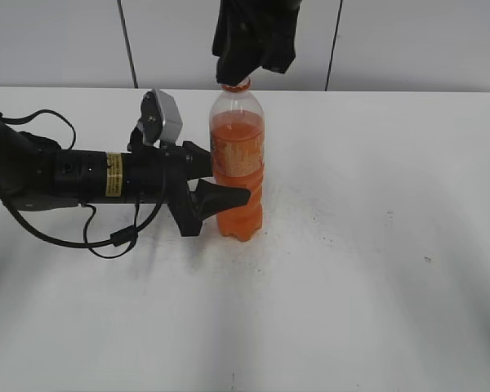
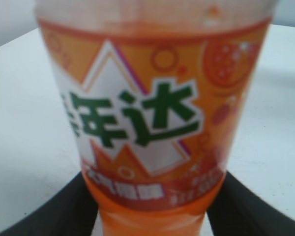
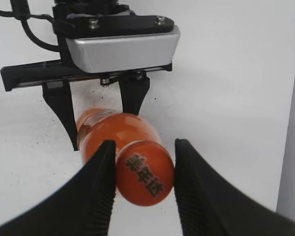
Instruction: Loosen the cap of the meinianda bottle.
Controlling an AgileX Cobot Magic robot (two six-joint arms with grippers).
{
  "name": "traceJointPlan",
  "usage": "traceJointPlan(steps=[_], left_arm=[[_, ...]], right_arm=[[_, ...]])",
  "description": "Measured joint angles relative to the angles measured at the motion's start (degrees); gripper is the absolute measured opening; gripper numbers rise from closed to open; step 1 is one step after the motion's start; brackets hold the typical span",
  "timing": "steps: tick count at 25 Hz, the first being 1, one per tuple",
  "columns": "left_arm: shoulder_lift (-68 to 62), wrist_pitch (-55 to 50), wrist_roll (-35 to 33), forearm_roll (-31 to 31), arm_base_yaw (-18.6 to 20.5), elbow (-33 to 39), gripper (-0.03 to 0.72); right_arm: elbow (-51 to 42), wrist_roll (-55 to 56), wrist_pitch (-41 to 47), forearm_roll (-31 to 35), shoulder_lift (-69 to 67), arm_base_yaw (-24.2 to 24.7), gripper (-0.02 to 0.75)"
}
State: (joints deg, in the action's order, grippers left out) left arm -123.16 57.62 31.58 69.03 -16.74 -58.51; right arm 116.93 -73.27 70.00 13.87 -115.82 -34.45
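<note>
The meinianda bottle (image 1: 237, 155) stands upright on the white table, with orange liquid and an orange label. Its label fills the left wrist view (image 2: 152, 113). My left gripper (image 1: 224, 181) reaches in from the left and is shut on the bottle's lower waist; its black fingers flank the bottle (image 2: 152, 216). My right gripper (image 1: 247, 69) comes down from above. Its two black jaws (image 3: 143, 169) sit on either side of the orange cap (image 3: 145, 172), closed against it. The cap (image 1: 235, 84) barely shows under the gripper in the exterior view.
The white table (image 1: 376, 245) stretches around the bottle, with dark specks near its base. The left arm's black cable (image 1: 106, 241) loops on the table at the left. A grey wall stands behind.
</note>
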Motion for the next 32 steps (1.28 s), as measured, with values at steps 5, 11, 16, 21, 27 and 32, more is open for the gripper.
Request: traceJointPlan(steps=[5, 11, 16, 21, 27, 32], left_arm=[[0.0, 0.0, -0.1, 0.2, 0.0, 0.0, 0.403], [0.0, 0.0, -0.2, 0.2, 0.0, 0.0, 0.403], [0.0, 0.0, -0.2, 0.2, 0.0, 0.0, 0.402], [0.0, 0.0, -0.2, 0.2, 0.0, 0.0, 0.402], [0.0, -0.1, -0.2, 0.4, 0.0, 0.0, 0.402], [0.0, -0.1, -0.2, 0.4, 0.0, 0.0, 0.402]], right_arm=[[0.0, -1.0, 0.0, 2.6, 1.4, 0.0, 0.274], [0.0, 4.9, 0.0, 5.1, 5.1, 0.0, 0.274], [0.0, 28.0, 0.0, -5.0, 9.7, 0.0, 0.274], [0.0, 50.1, 0.0, -13.9, 12.1, 0.9, 0.274], [-2.4, 61.0, 0.0, -13.9, 15.6, 7.9, 0.274], [-15.0, 61.8, -0.8, -13.9, 23.2, 18.1, 0.274]])
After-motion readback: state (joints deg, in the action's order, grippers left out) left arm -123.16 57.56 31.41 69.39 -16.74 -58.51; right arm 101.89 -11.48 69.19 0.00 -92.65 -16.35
